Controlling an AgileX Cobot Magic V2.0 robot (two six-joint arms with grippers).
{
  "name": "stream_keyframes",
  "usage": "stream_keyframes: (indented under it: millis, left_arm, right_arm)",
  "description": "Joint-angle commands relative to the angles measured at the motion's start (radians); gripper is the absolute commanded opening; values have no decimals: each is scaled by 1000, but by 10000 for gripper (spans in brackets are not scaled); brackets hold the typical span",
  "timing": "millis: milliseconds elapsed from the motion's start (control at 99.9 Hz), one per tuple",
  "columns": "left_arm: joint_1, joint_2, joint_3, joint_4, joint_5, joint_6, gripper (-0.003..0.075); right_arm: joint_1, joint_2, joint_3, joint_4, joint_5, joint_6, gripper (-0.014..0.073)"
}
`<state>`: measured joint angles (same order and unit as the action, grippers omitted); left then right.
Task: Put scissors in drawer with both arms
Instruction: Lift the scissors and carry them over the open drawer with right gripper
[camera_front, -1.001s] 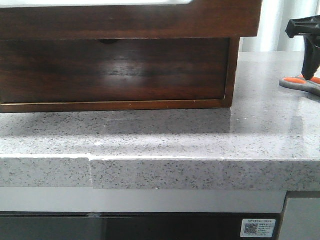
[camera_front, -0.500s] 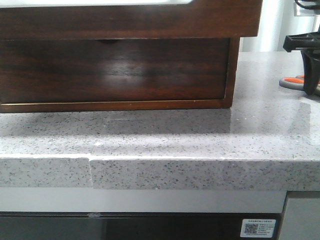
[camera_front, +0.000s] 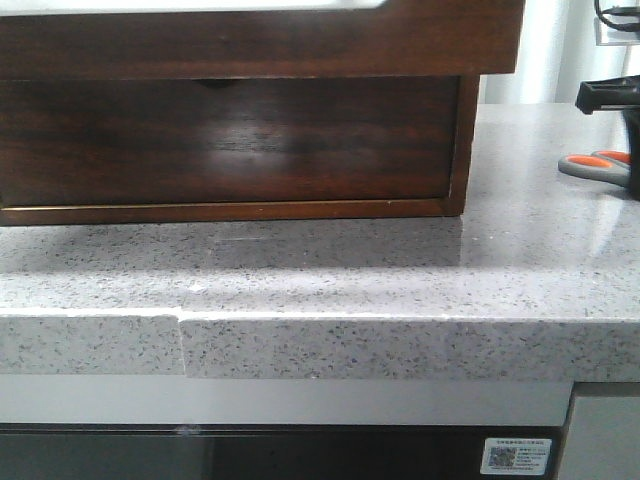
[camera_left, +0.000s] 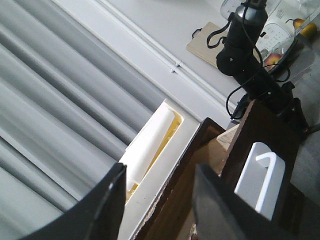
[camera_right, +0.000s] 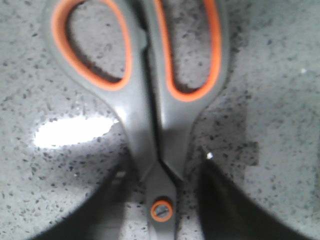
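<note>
The scissors (camera_right: 150, 115) have grey handles lined in orange and lie flat on the speckled counter; they also show at the far right of the front view (camera_front: 598, 165). My right gripper (camera_right: 162, 197) is open, one finger on each side of the scissors near the orange pivot. Only a black part of the right arm (camera_front: 610, 95) shows in the front view. The drawer (camera_front: 260, 45) stands forward over the lower front. My left gripper (camera_left: 159, 205) is open above the chest, with the drawer's white top edge (camera_left: 165, 165) and brown wood between its fingers. It is out of the front view.
The lower front with the finger notch (camera_front: 230, 140) sits under the drawer. The grey speckled counter (camera_front: 330, 270) ends in a front edge. In the left wrist view, a white roll (camera_left: 150, 145), a white insert (camera_left: 260, 177) and the other arm (camera_left: 250, 55) show.
In the front view my right gripper has moved right, from standing over the scissors' handles to almost out of frame. The scissors and the chest have not moved.
</note>
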<state>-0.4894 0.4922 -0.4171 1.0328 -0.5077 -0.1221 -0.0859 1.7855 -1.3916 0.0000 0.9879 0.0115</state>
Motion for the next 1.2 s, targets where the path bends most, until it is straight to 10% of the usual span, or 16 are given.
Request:
stream_keyframes:
  millis: [0, 80, 410, 730, 1191]
  left_arm:
    - [-8, 2, -30, -45, -29, -13, 296]
    - [-8, 2, -30, -45, -27, -13, 296]
    - [-8, 2, -30, -45, -19, -13, 296]
    - [-8, 2, -30, -45, -19, -13, 296]
    - [-8, 2, -30, -45, -19, -13, 296]
  right_arm:
    - [-8, -37, -30, 0, -3, -12, 33]
    - [-8, -37, -30, 0, -3, -12, -78]
    - [-6, -136, -30, 25, 12, -52, -79]
    - [37, -481, -30, 265, -106, -370, -79]
    - [527, -680, -30, 360, -337, -810, -78]
